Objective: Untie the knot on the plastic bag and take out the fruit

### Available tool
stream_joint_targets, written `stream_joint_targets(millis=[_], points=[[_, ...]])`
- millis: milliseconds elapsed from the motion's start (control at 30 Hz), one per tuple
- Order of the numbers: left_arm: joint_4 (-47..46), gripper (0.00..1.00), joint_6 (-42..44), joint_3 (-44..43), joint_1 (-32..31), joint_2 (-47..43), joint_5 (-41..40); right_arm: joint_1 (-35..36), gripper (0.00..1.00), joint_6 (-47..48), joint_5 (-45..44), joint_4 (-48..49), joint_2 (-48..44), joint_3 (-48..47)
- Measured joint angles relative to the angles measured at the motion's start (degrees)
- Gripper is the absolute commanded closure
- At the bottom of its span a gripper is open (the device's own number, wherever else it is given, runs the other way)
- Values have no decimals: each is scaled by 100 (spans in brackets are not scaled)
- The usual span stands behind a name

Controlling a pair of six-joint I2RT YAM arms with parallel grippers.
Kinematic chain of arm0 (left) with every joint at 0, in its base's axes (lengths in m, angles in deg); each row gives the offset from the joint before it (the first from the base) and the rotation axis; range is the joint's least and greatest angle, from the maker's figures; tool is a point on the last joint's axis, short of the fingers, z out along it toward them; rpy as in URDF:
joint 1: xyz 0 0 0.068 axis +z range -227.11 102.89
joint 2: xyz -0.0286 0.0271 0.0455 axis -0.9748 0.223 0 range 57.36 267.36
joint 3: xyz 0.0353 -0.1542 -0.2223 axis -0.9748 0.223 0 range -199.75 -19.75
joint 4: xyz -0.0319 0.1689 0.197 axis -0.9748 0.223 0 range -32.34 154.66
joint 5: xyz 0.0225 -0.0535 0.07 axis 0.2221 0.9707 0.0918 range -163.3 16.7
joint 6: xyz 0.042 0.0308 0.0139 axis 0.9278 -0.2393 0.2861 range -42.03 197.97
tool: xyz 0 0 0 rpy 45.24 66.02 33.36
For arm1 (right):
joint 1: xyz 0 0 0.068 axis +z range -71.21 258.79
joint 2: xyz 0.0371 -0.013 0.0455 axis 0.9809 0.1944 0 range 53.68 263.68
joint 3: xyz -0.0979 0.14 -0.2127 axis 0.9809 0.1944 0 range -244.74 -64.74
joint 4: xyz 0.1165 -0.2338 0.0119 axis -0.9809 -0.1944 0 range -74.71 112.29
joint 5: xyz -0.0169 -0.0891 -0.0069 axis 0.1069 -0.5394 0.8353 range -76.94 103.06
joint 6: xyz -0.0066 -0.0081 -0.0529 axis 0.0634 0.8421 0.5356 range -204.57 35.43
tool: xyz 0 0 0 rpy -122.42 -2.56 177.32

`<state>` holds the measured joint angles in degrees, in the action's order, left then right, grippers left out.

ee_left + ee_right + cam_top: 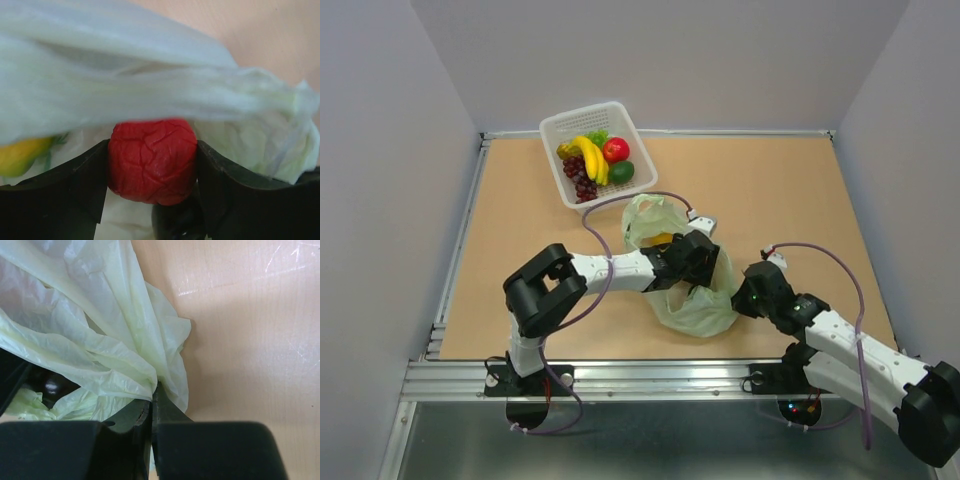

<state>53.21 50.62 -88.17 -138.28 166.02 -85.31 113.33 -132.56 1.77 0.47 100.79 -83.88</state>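
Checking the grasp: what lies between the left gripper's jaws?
A wrinkled red fruit fills the gap, touching both jaws, under the plastic bag's folds: left wrist view.

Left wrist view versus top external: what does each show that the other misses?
Only the left wrist: a wrinkled red fruit sits between the fingers of the left gripper, touching both, under a fold of plastic. Only the top view: the white basket holding a banana and grapes, and the right gripper at the bag's right edge. Both: the pale green plastic bag lying on the tan table.
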Motion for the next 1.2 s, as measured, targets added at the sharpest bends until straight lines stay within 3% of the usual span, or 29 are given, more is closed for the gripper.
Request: stream_joint_targets(millis=[300, 567, 667, 833, 967, 1100, 1200], points=[[391, 67, 293, 404, 0, -1207, 120, 0, 96, 28, -420, -33, 57, -90], [874, 67, 866, 278, 138, -2479, 706, 0, 96, 175, -629, -35, 374, -345], [1054, 67, 953, -203, 527, -2680, 927, 0, 96, 260, -654, -39, 433, -356], [1246, 67, 883, -1213, 1742, -2774, 977, 0, 96, 389, -691, -44, 428, -376], [1231, 67, 756, -1539, 2500, -2839, 809, 0, 96, 468, -695, -44, 431, -398], [1274, 61, 546, -1681, 3364, -2653, 678, 0, 96, 538, -693, -46, 435, -444], [1305, 47, 498, -1902, 3939, -2114, 599, 0, 96, 579, -686, -46, 435, -505]])
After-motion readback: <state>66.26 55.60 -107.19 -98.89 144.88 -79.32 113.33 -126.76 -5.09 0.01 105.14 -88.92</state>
